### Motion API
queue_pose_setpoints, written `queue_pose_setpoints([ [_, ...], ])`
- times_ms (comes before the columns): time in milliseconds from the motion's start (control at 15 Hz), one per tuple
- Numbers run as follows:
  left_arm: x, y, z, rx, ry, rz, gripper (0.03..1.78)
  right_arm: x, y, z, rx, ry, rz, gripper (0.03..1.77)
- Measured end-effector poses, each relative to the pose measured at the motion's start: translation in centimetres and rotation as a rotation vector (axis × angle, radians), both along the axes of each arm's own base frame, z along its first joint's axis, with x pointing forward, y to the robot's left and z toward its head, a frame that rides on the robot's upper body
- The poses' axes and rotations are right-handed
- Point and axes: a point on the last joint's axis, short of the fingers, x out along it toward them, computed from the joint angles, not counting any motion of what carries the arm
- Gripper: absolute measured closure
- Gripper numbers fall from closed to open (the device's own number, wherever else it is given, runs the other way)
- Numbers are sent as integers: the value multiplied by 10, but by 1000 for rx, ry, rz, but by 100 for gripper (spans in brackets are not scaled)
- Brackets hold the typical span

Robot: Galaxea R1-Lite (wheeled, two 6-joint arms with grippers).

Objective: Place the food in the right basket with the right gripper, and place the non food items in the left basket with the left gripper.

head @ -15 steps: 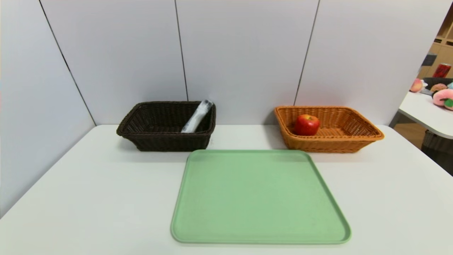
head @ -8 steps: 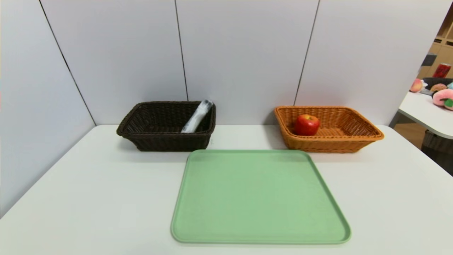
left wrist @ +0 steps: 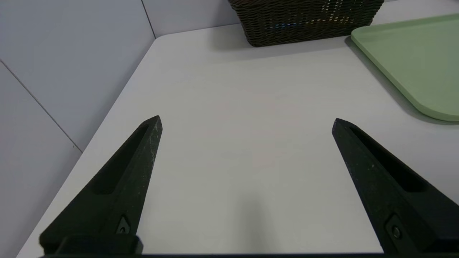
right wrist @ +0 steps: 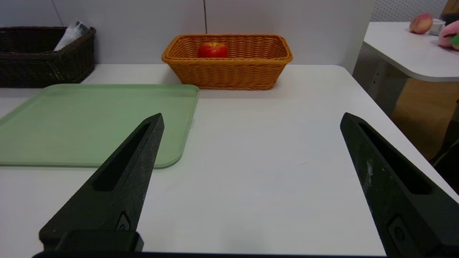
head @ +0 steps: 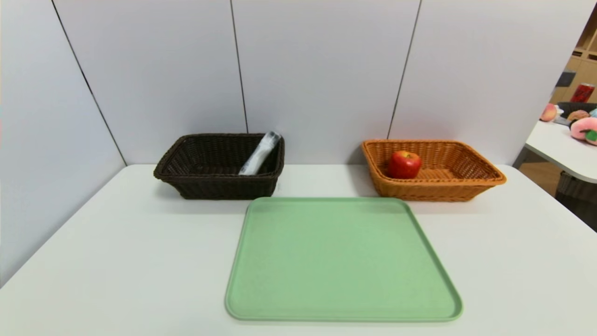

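One wrapped item, two baskets [head: 219, 189] [head: 433, 191], one apple [head: 404, 164], one tray [head: 343, 259].

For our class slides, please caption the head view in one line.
Apple in the orange-tan basket, white wrapped item in the dark basket.

Head view high, facing forward-down; wrist views lower, nearer; all share tray [head: 344, 259].
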Motion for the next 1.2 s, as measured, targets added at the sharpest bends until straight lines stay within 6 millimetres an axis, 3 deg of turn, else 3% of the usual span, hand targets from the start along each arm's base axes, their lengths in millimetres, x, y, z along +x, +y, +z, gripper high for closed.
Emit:
queue_pose_setpoints([
  [600, 8, 0, -18, -26, 21, -18, 12, 49, -1, -62, 3, 29, -51, 10],
  [1200, 8, 0, -21, -58, 49, -18, 12, 54, 1, -78, -4, 85, 16, 10],
])
